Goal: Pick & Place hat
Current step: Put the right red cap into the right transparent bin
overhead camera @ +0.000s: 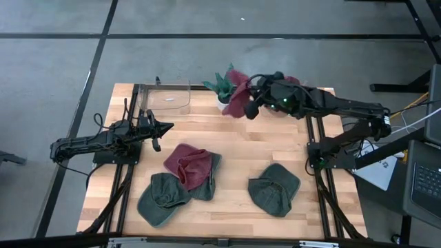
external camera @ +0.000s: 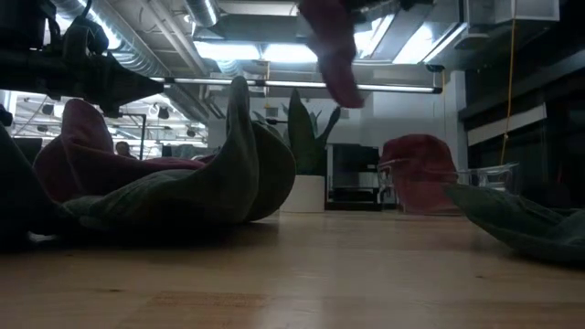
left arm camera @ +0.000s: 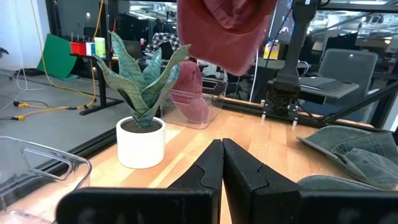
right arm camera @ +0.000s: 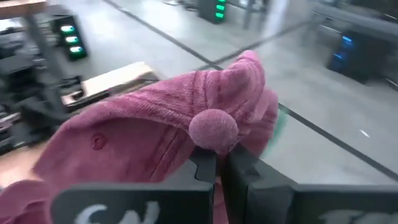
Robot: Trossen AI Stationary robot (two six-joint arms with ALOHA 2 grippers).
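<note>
Dangling limp from the pinched right hand [overhead camera: 249, 105], a ribbed maroon hat [overhead camera: 238, 92] (button topped); left hand [overhead camera: 162, 127] closed, empty

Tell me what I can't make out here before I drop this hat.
- Drop spot: in the high view the red hat held by the right gripper covers what lies under it, next to the plant.
- Right bin: the high view hides it under the right arm; the left wrist view shows only part.
- Low view: the held hat's top is cut off by the edge; green hats block the table behind.
- Left gripper: waiting, shut, empty.
</note>
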